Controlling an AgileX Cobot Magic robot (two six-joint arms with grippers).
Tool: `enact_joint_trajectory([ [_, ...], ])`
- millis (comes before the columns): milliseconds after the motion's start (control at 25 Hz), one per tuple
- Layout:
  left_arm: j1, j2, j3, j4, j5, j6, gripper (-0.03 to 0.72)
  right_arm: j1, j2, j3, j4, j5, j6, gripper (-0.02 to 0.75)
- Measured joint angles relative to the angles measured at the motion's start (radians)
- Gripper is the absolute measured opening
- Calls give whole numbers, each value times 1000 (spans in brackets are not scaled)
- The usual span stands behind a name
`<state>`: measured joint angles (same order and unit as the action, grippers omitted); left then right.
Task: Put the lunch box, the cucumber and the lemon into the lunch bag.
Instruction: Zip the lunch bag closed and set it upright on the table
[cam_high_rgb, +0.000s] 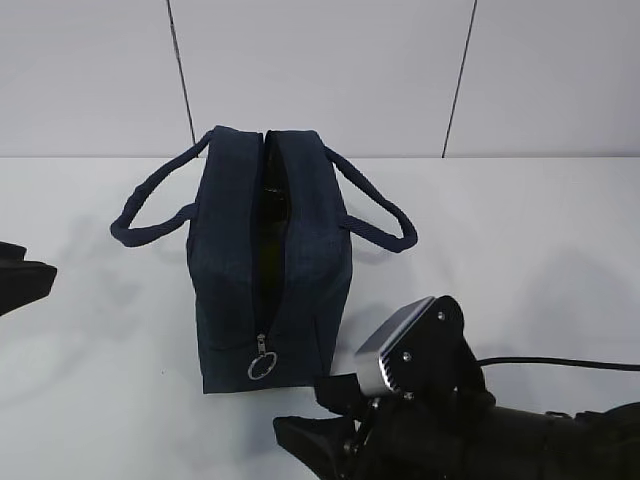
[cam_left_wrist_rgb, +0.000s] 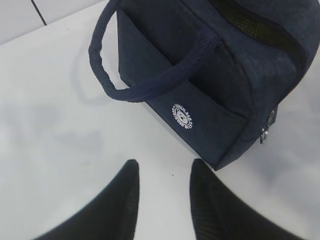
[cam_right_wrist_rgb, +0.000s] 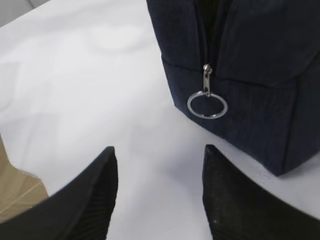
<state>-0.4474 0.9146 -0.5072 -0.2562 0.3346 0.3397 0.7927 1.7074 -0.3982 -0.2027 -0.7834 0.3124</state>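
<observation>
The dark navy lunch bag (cam_high_rgb: 235, 280) stands upright in the middle of the white table, its top zipper parted into a dark slit (cam_high_rgb: 268, 225). Its inside is too dark to see. The silver ring pull (cam_high_rgb: 262, 367) hangs at the near end, and is also clear in the right wrist view (cam_right_wrist_rgb: 207, 105). My left gripper (cam_left_wrist_rgb: 165, 164) is open over bare table beside the bag's logo side (cam_left_wrist_rgb: 200, 75). My right gripper (cam_right_wrist_rgb: 159, 149) is open just short of the bag's zipper end (cam_right_wrist_rgb: 250, 65), holding nothing. The lunch box, cucumber and lemon are out of view.
Two padded handles (cam_high_rgb: 150, 210) (cam_high_rgb: 380, 215) droop out to either side of the bag. My right arm with its camera block (cam_high_rgb: 410, 345) fills the near right, a cable (cam_high_rgb: 560, 365) trailing off. The table edge (cam_right_wrist_rgb: 20, 172) is near the right gripper.
</observation>
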Motion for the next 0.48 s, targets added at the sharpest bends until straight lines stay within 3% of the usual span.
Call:
enact_joint_trajectory([
  [480,0,0,0,-6,0,0,252,0,87,-69,-6,-71,66,400],
])
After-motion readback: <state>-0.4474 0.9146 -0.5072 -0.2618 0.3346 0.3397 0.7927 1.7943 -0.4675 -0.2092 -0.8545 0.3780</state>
